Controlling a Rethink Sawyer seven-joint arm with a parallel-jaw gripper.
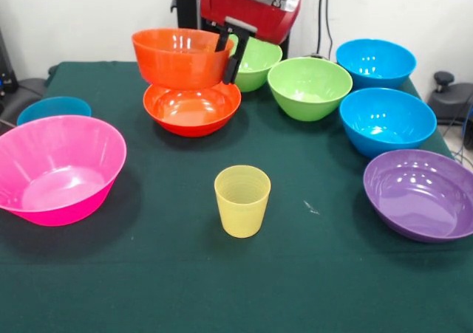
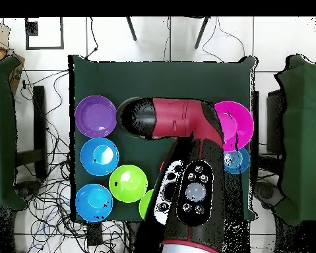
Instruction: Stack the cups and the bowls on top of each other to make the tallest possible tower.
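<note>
Gripping the rim of a deep glossy orange plastic bowl [image 1: 179,57], the robot's black gripper [image 1: 228,55] pinches the wall with one finger inside and one outside, holding it lifted just above a shallower orange bowl [image 1: 192,109] on the green cloth table [image 1: 222,289]. No tower stands yet; this looks like the first stacking step. Left to stack are the translucent pale-yellow ribbed tumbler [image 1: 242,200] near the middle, the big pink bowl [image 1: 58,168], the purple bowl [image 1: 421,194], two lime green bowls [image 1: 309,87] and three blue bowls [image 1: 386,120]. Overhead, the arm hides the orange pair.
</note>
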